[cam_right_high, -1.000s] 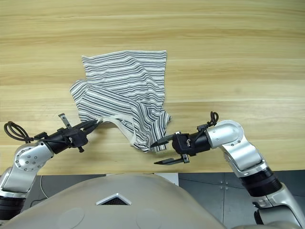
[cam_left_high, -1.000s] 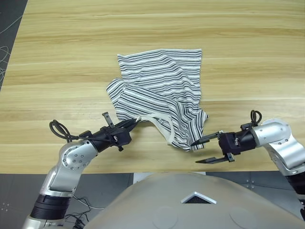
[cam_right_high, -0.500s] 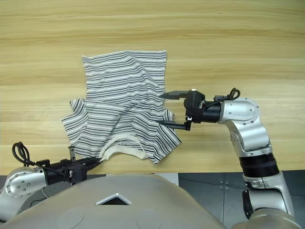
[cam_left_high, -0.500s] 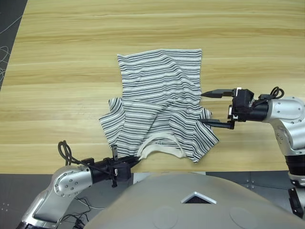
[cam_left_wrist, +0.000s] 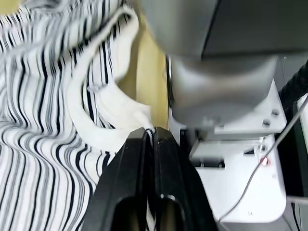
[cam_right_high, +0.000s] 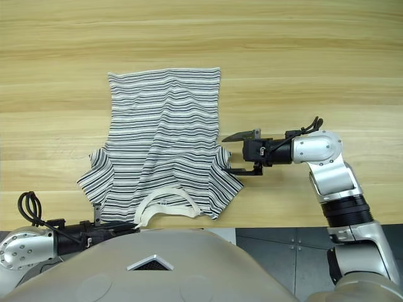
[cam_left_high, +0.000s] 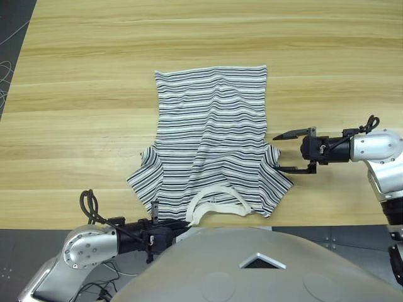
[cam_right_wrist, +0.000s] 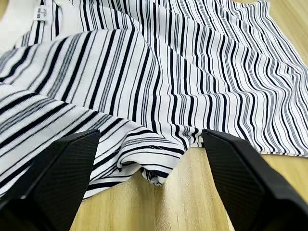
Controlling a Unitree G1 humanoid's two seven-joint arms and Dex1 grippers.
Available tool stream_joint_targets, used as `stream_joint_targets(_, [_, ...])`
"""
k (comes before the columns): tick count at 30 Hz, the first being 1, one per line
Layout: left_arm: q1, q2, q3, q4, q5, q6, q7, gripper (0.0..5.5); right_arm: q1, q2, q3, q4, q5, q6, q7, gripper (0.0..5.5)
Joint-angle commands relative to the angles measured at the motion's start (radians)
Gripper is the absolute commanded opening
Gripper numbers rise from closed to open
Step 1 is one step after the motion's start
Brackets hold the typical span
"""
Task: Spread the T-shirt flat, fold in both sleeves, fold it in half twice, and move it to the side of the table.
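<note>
At the near table (cam_left_high: pixel 94 75) edge, our left jaws are pressed together on the white collar (cam_left_wrist: pixel 103 127) of the T-shirt (cam_left_high: pixel 214 126). It lies mid-table, collar toward us and hem away. Just beyond, the left sleeve (cam_left_high: pixel 143 179) and right sleeve (cam_left_high: pixel 277 182) fan outward, both a little rumpled. Our right jaws stand apart just beside the right sleeve, one above the cloth edge and one lower, gripping nothing. We judge the spreading nearly done. To finish it well, we should pinch only the sleeve's outer edge and draw it sideways gently. The collar hold can anchor the shirt so the body doesn't slide. Farther off, the body shows soft ripples up to the straight hem (cam_left_high: pixel 211 69).
</note>
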Motion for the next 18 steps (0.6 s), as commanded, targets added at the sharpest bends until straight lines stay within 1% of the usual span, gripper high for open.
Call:
stream_joint_targets(1, [0.023, 0.017, 0.029, -0.051, -0.080, 0.023, -0.028, 0.10, 0.045, -0.039, -0.037, -0.053, 0.060, 0.028, 0.032, 3.89])
stream_joint_targets(10, [0.015, 0.015, 0.062, -0.006, -0.002, 0.030, -0.022, 0.10, 0.106, -0.026, -0.008, -0.075, 0.037, 0.027, 0.021, 3.89])
stream_joint_targets(11, [0.010, 0.011, 0.058, 0.003, 0.008, 0.031, -0.019, 0.38, 0.104, -0.025, -0.006, -0.074, 0.037, 0.028, 0.021, 3.94])
stream_joint_targets(12, [0.005, 0.009, 0.054, 0.012, 0.021, 0.030, -0.018, 0.44, 0.104, -0.024, -0.003, -0.073, 0.036, 0.028, 0.022, 3.94])
stream_joint_targets(16, [-0.004, 0.002, 0.045, 0.025, 0.036, 0.018, -0.020, 1.10, 0.103, -0.024, 0.001, -0.077, 0.035, 0.028, 0.022, 3.94])
stream_joint_targets(17, [-0.005, 0.002, 0.043, 0.024, 0.030, 0.016, -0.023, 1.14, 0.103, -0.024, 0.002, -0.077, 0.035, 0.029, 0.022, 3.94])
stream_joint_targets(18, [-0.004, 0.002, 0.041, 0.022, 0.024, 0.013, -0.025, 1.37, 0.100, -0.027, 0.008, -0.070, 0.020, 0.021, 0.021, 3.94])
